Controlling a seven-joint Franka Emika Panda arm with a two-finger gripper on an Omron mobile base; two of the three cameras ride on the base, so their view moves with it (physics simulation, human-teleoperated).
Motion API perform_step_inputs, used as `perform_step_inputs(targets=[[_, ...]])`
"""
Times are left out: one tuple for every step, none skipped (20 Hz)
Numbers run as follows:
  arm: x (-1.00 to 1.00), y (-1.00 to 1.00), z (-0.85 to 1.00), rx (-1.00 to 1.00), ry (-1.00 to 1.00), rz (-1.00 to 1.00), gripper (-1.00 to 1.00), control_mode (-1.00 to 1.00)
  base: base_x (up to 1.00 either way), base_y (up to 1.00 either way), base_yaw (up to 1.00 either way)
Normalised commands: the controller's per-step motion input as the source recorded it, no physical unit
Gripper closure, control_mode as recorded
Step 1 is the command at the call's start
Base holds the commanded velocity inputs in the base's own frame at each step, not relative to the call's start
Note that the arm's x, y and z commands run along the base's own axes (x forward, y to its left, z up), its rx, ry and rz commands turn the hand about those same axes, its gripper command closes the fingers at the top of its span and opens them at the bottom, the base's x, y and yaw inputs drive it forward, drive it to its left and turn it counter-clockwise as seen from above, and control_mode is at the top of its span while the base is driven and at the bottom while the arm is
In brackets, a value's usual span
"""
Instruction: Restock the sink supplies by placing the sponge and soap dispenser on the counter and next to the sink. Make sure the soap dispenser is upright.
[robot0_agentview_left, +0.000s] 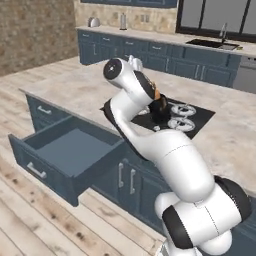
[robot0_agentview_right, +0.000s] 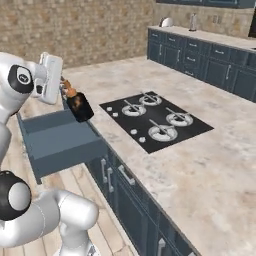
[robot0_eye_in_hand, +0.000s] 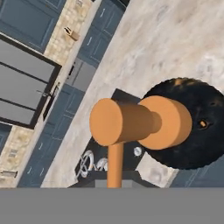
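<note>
Pincer (robot0_agentview_right: 67, 92) pinching rounded black soap bottle with orange pump (robot0_agentview_right: 80, 106), left-centre frame, right of open dark-blue drawer (robot0_agentview_right: 57, 137); black gas hob (robot0_agentview_right: 156, 120) centre on marbled beige worktop (robot0_agentview_right: 210, 170).

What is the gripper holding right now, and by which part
The gripper is shut on the soap dispenser, gripping it at the orange pump top, with the black body hanging tilted to the right of the open drawer.

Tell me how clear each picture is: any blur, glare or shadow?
Left base view: soft, grainy; the soap dispenser is dark against the hob. Right base view: even light, no glare, bottle readable. Hand view: orange pump top looms large, sharp-edged, flatly lit.
</note>
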Motion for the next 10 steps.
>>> perform_step_inputs(targets=[[0.00, 0.00, 0.00, 0.00, 0.00, 0.00, 1.00, 1.00, -0.87, 0.00, -0.49], [0.00, 0.00, 0.00, 0.00, 0.00, 0.00, 1.00, 1.00, -0.82, 0.00, -0.50], [0.00, 0.00, 0.00, 0.00, 0.00, 0.00, 1.00, 1.00, -0.81, 0.00, -0.51], [0.00, 0.00, 0.00, 0.00, 0.00, 0.00, 1.00, 1.00, -0.85, 0.00, -0.51], [0.00, 0.00, 0.00, 0.00, 0.00, 0.00, 1.00, 1.00, -0.89, 0.00, -0.53], [0.00, 0.00, 0.00, 0.00, 0.00, 0.00, 1.00, 1.00, -0.79, 0.00, -0.51], [0.00, 0.00, 0.00, 0.00, 0.00, 0.00, 1.00, 1.00, -0.76, -0.06, -0.51], [0.00, 0.00, 0.00, 0.00, 0.00, 0.00, 1.00, 1.00, -0.75, -0.21, -0.53], [0.00, 0.00, 0.00, 0.00, 0.00, 0.00, 1.00, 1.00, -0.77, -0.29, -0.54], [0.00, 0.00, 0.00, 0.00, 0.00, 0.00, 1.00, 1.00, -0.79, -0.32, -0.55]])
